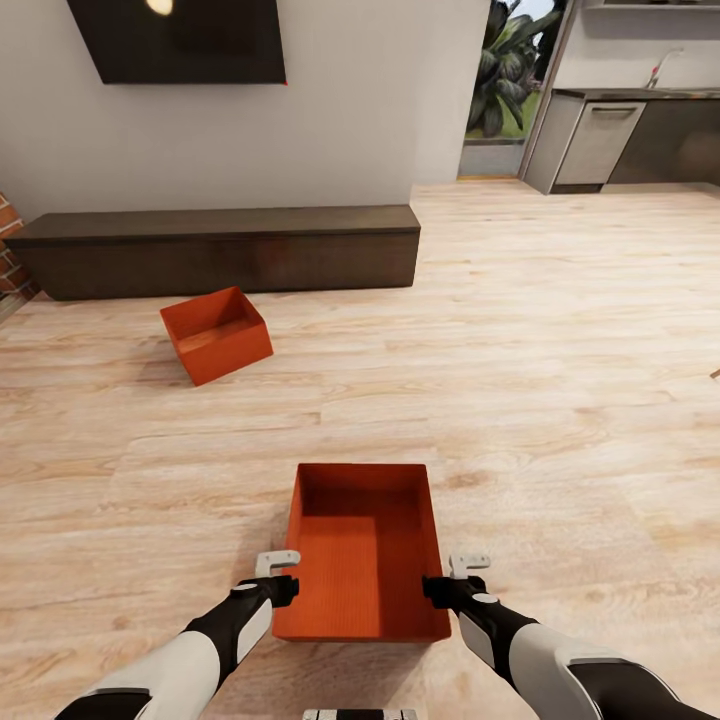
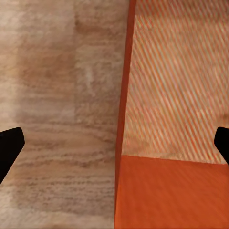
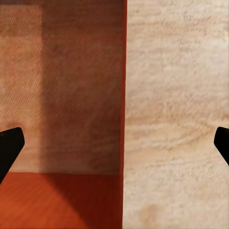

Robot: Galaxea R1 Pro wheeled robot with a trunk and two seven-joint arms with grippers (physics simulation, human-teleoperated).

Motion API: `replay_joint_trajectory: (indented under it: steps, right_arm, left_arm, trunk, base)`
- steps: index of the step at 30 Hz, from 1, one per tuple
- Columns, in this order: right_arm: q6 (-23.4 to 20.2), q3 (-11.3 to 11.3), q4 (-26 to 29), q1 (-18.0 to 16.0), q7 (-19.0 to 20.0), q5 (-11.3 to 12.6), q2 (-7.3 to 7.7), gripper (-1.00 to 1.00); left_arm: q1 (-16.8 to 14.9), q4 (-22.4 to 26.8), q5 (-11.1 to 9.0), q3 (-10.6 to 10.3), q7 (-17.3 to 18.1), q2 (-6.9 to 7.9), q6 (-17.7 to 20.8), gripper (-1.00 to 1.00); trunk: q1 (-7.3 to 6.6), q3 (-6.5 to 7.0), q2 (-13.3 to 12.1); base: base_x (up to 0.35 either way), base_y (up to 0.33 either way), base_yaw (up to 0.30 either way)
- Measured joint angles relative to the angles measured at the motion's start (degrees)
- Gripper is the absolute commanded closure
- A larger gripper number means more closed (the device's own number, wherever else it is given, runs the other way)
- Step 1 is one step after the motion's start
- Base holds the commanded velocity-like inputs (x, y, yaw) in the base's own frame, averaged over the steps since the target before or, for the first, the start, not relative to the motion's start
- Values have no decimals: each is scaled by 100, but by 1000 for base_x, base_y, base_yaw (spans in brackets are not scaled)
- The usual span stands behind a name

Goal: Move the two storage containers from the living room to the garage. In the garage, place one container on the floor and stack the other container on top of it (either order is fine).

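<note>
Both grippers hang spread wide and empty over the near storage container (image 1: 364, 548), the left gripper (image 1: 277, 576) at its nine o'clock wall and the right gripper (image 1: 458, 577) at three o'clock, each with one finger inside the rim and one outside, apparently lined up for a two-handed lift. The second storage container (image 1: 216, 334) sits skewed on the light plank floor (image 1: 560, 400) at eleven o'clock, well apart, just short of the low dark TV bench (image 1: 220, 248) along the white wall (image 1: 350, 120) of the living room.
</note>
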State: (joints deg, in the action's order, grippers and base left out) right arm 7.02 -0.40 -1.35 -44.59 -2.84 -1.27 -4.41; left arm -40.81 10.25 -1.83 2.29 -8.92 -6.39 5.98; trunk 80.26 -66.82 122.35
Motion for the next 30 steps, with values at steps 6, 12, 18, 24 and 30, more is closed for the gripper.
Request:
replay_joint_trajectory:
  steps: [6, 12, 18, 24, 30]
  right_arm:
    - [0, 4, 0, 0, 4, 0, -5, -100]
    - [0, 0, 0, 0, 6, 4, -11, -100]
    - [0, 0, 0, 0, 6, 1, -13, -100]
    - [0, 0, 0, 0, 6, 0, -14, -100]
    - [-2, 4, 0, 0, 6, 0, -14, -100]
  left_arm:
    - [-5, 9, 0, 2, 0, 0, -1, -100]
    - [-3, 17, 0, 4, 0, 2, -5, -100]
    - [-5, 18, 0, 9, 0, 5, -5, -100]
    - [-2, 18, 0, 3, 0, 7, -5, -100]
    - [1, 26, 29, -16, 1, 0, -6, -100]
  trunk:
    - [132, -108, 241]
    - [132, -108, 242]
    - [132, -108, 242]
    - [132, -108, 242]
    - [132, -108, 242]
  base:
    - [0, 0, 0]
    - [0, 0, 0]
    - [0, 0, 0]
    - [0, 0, 0]
    - [0, 0, 0]
